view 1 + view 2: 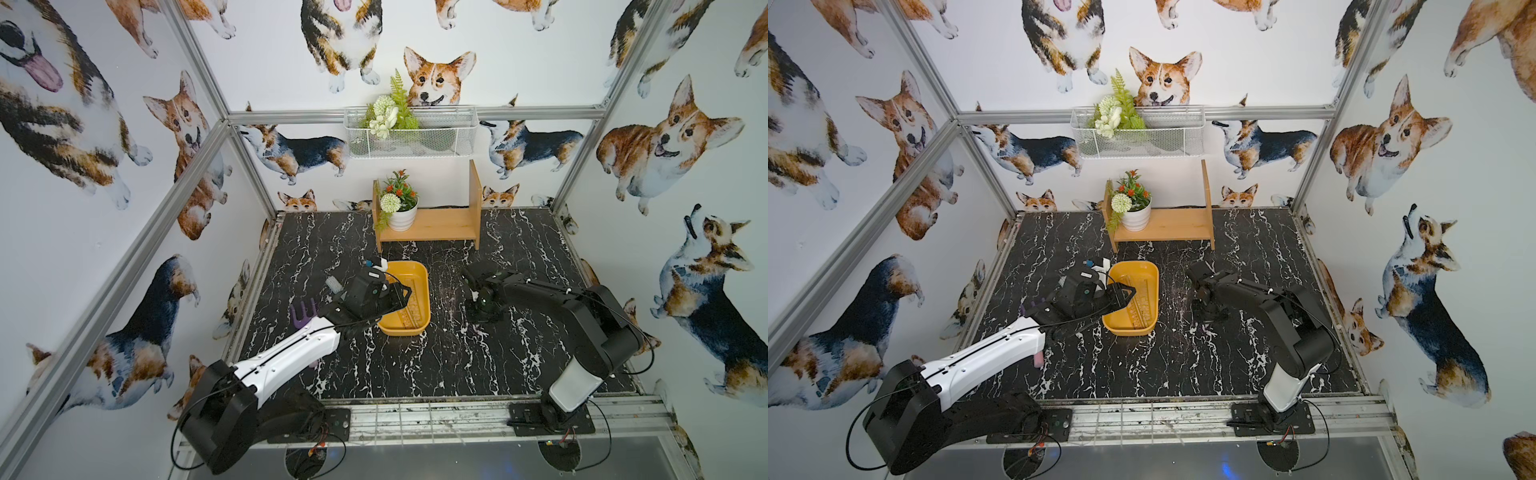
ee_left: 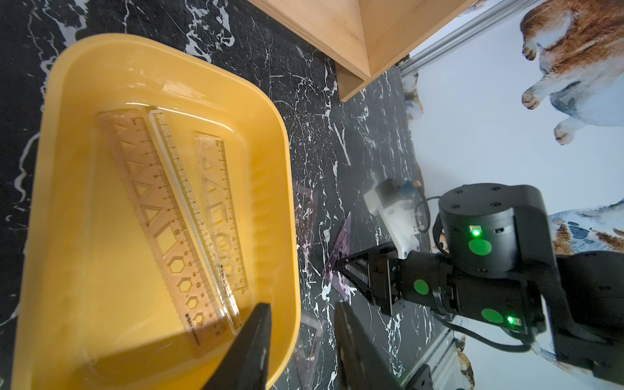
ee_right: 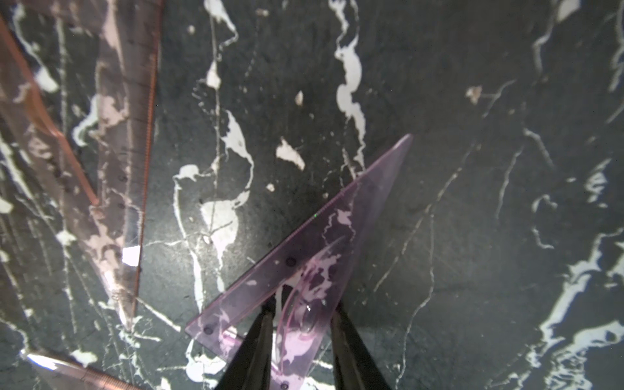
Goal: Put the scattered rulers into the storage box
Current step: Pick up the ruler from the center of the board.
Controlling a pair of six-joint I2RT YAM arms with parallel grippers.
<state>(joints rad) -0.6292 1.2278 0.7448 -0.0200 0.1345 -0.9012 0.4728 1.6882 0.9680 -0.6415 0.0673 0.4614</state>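
Right wrist: set square (image 3: pixel 304 243) inside right claw (image 3: pixel 303 308), perhaps pinched.

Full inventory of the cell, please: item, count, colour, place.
mustard-yellow plastic storage tray: 1, middle of the black marble-pattern table.
transparent straight plastic rulers: 3, clear or orange-tinted, in the tray.
purple-tinted transparent set square: 1, table, under right tool.
orange-tinted transparent set squares: at least 2, table, right of tray.
purple pronged plastic rake: 1, table, left of tray.
wooden shelf: 1, light brown, back of table.
white pot of artificial flowers: 1, on the shelf.
white wire mesh basket: 1, hung high at the back, holds greenery.
left tool: black, open, empty, over the tray's rim.
right tool: black, astride the purple set square, grip unclear.
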